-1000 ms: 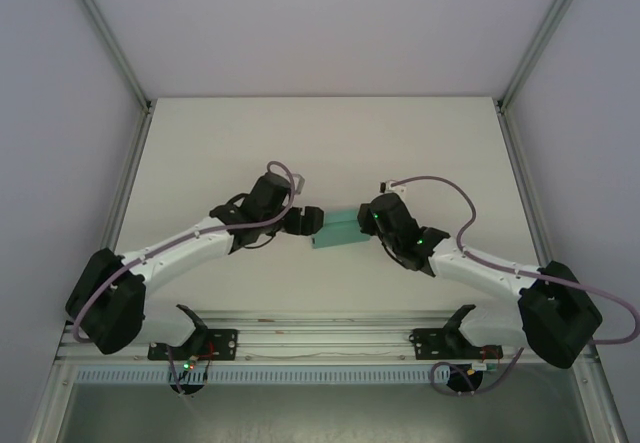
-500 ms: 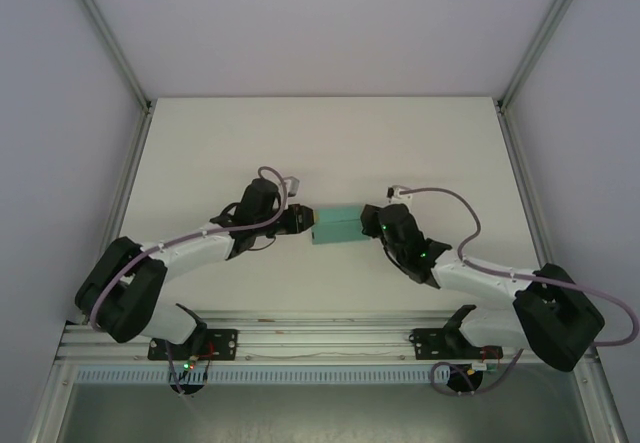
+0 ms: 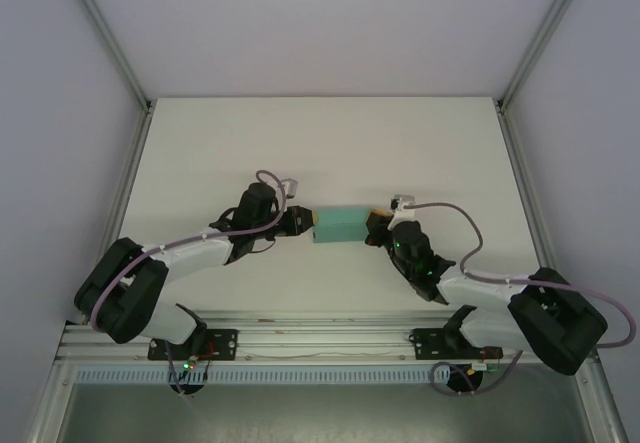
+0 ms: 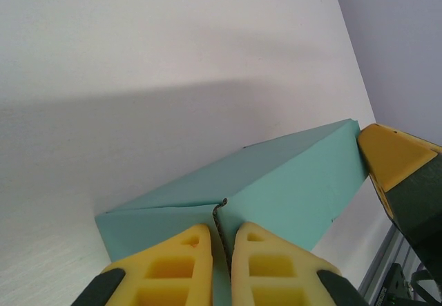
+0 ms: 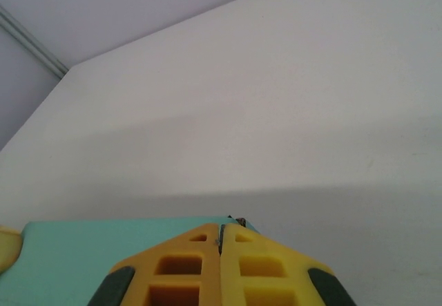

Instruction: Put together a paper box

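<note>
**Paper box pinned end to end, mid-desk**

The white desk (image 3: pixel 330 143) is taken up by very little: two arms and one bit of card. The left arm (image 3: pixel 180 253) and right arm (image 3: pixel 480 285) are both stretched inward from the near edge so that they meet in the middle, which looks like it's done to trap the workpiece between them.

The paper box (image 3: pixel 338 227) is found right there, resting on the desk roughly at its centre, between the two wrists. It's already folded up into a small teal block rather than lying as a flat sheet, so the bulk of the assembly can be judged as done, with only the ends probably left to be tidied.

The left end effector (image 3: pixel 306 221) is set at the box's left end. From its wrist camera, the jaws are seen nearly closed, with a thin edge of card caught between them where a seam (image 4: pixel 218 213) runs down the end face. That grip is likely meant to hold a flap shut.

The right end effector (image 3: pixel 375 225) is brought against the opposite end with its jaws pressed fully together. Whether any sliver of card is pinched there can't be told; it reads more like a closed tip used as a stop or pusher.
</note>
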### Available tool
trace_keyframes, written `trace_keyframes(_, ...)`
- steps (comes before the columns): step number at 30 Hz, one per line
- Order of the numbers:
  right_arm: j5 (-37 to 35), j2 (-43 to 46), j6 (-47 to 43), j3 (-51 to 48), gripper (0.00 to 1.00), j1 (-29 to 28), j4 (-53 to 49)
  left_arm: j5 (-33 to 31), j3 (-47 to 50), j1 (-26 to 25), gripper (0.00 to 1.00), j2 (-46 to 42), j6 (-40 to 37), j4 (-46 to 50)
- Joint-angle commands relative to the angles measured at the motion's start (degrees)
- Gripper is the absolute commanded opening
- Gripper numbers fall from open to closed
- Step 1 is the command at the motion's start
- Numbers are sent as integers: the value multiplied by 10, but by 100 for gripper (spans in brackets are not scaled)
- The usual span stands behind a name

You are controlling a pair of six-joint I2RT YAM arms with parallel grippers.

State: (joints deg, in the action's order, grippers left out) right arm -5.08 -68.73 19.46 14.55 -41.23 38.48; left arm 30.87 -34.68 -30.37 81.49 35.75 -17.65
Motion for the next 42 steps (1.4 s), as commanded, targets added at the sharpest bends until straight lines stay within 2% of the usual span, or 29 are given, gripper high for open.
trace_keyframes(1, 43, -17, -82, -46, 0, -5, -109, -35, 20, -6, 2, 37, -30, 110)
trace_keyframes(10, 38, -8, -121, -31, 0, -8, -106, -36, 9, -6, 0, 35, -37, 118)
trace_keyframes(13, 42, 18, -114, -12, 0, -8, -142, -38, -11, -6, 0, 27, -48, 138)
trace_keyframes(14, 33, 24, -105, -1, 1, -8, -165, -38, -20, -6, 5, 24, -56, 147)
trace_keyframes(15, 25, 35, -94, 14, 6, -7, -192, -39, -31, -6, 14, 21, -61, 155)
trace_keyframes(20, 4, 51, -72, 110, 28, -7, -337, -61, -97, -7, 41, 10, -90, 210)
trace_keyframes(22, -15, 48, -57, 141, 31, -5, -372, -81, -122, -6, 55, 4, -96, 229)
trace_keyframes(24, -26, 46, -48, 166, 33, -6, -395, -94, -144, -7, 63, -1, -107, 245)
trace_keyframes(28, -38, 38, -49, 215, 41, -4, -438, -112, -185, -6, 100, -4, -122, 281)
trace_keyframes(31, -45, 34, -49, 238, 46, -5, -460, -127, -206, -6, 100, -2, -127, 302)
trace_keyframes(34, -31, 33, -86, 260, 59, -3, -479, -133, -215, -6, 100, -6, -134, 311)
trace_keyframes(36, 16, 34, -142, 275, 76, -2, -488, -151, -221, -6, 100, -16, -135, 320)
trace_keyframes(38, 62, 34, -209, 292, 100, -4, -497, -182, -227, -6, 100, -34, -138, 332)
trace_keyframes(42, 181, 19, -384, 328, 100, -3, -544, -260, -216, -5, 100, -78, -144, 353)
